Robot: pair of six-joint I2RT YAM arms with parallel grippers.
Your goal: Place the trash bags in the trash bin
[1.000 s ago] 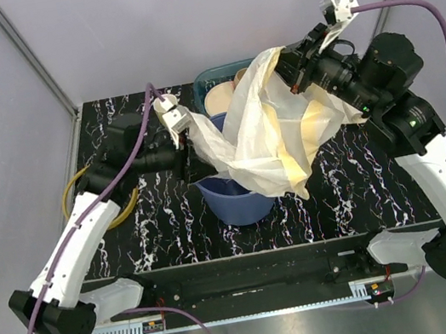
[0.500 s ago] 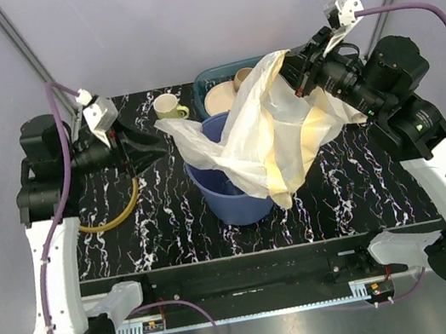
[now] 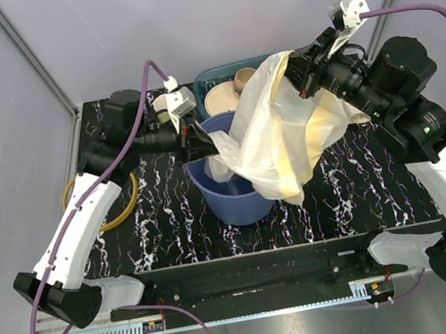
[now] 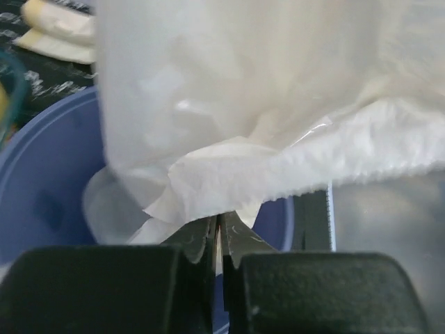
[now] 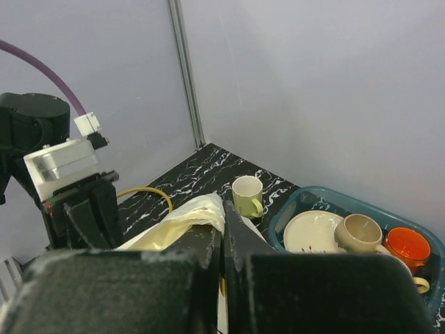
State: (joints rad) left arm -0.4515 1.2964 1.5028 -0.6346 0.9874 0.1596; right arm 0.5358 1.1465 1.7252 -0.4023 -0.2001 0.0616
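Note:
The large cream-white trash bag (image 3: 276, 127) hangs over the blue trash bin (image 3: 233, 200) at the table's middle, its lower folds reaching into the bin's mouth. My right gripper (image 3: 297, 70) is high at the back right, shut on the bag's top edge (image 5: 182, 221). My left gripper (image 3: 201, 142) is at the bin's left rim, with its jaws pressed together on the bag's ragged lower-left edge (image 4: 236, 177). In the left wrist view the bin's blue wall (image 4: 42, 188) lies below the film. The bag hides most of the bin's inside.
A teal dish basket (image 3: 211, 75) stands behind the bin, holding a cream plate (image 5: 309, 231), a beige mug (image 5: 358, 233) and an orange mug (image 5: 407, 243). A pale green mug (image 5: 247, 196) stands left of it. A yellow hoop (image 3: 130, 205) lies at the table's left.
My left arm swung back in from the far left to the bin's rim and closed its jaws on the bag's edge. The right gripper kept holding the bag up.

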